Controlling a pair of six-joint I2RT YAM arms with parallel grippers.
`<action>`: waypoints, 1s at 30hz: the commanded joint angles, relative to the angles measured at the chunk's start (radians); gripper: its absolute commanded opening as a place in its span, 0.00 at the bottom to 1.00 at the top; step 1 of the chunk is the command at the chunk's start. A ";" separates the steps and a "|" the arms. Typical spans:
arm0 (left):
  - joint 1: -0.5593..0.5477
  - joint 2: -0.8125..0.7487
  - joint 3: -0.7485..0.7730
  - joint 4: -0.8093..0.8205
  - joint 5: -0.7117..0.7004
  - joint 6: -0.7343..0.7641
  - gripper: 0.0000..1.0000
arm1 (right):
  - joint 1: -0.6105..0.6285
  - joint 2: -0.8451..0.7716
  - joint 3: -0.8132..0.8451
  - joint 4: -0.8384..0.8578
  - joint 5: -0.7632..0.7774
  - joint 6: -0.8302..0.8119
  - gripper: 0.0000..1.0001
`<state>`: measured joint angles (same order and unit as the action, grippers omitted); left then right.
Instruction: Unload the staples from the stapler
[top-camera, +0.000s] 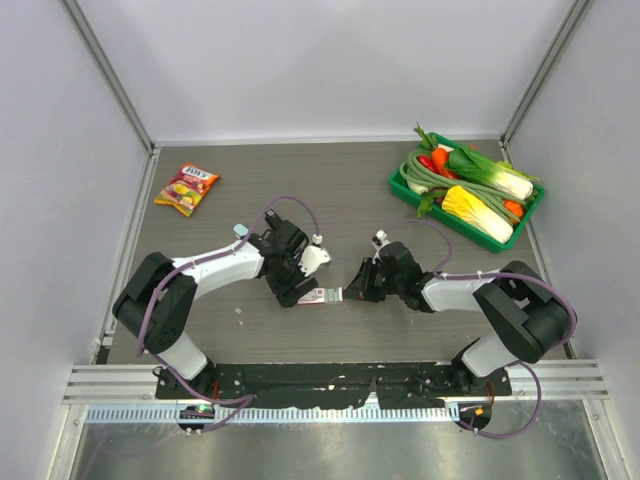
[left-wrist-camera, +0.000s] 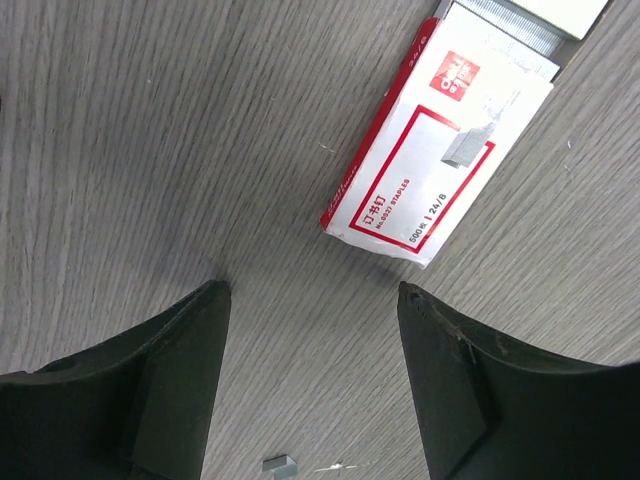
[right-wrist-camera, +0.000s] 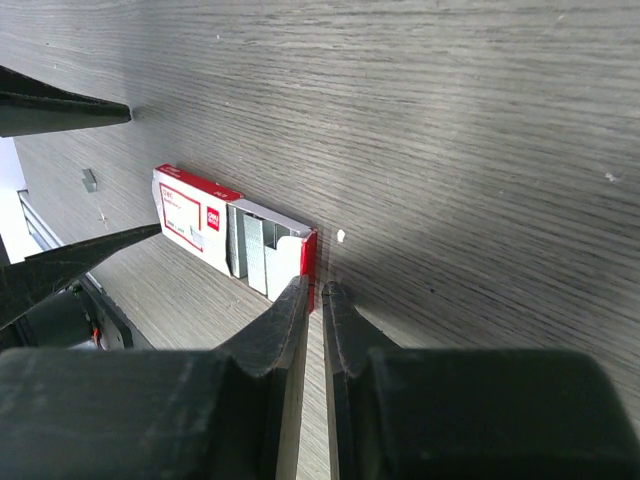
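Note:
A small pale blue oblong (top-camera: 241, 229), seemingly the stapler, lies beside the left arm's forearm; it is too small to tell more. A red-and-white staple box (top-camera: 318, 296) lies between the grippers, also in the left wrist view (left-wrist-camera: 435, 160) and the right wrist view (right-wrist-camera: 190, 225). Its inner tray (right-wrist-camera: 265, 250) is slid partly out and shows staple strips. My right gripper (right-wrist-camera: 315, 292) is shut on the tray's red end flap. My left gripper (left-wrist-camera: 312, 290) is open and empty just short of the box's other end.
A loose bit of staples (left-wrist-camera: 280, 464) lies on the table under the left gripper. A green tray (top-camera: 400, 185) of toy vegetables stands at the back right. A snack bag (top-camera: 187, 188) lies at the back left. Walls enclose the table.

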<state>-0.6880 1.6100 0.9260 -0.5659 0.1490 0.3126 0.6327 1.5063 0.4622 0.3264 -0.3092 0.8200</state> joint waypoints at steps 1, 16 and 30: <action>-0.008 0.014 0.034 0.009 -0.003 -0.017 0.71 | -0.002 0.015 0.016 0.043 -0.011 0.010 0.16; -0.027 0.051 0.065 0.034 0.003 -0.030 0.71 | 0.021 0.000 0.119 -0.162 0.068 -0.065 0.11; -0.028 0.050 0.054 0.034 -0.019 -0.020 0.71 | 0.022 -0.008 0.058 -0.063 0.036 -0.016 0.21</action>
<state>-0.7124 1.6539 0.9668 -0.5632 0.1337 0.2943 0.6491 1.5246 0.5381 0.2165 -0.2714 0.7895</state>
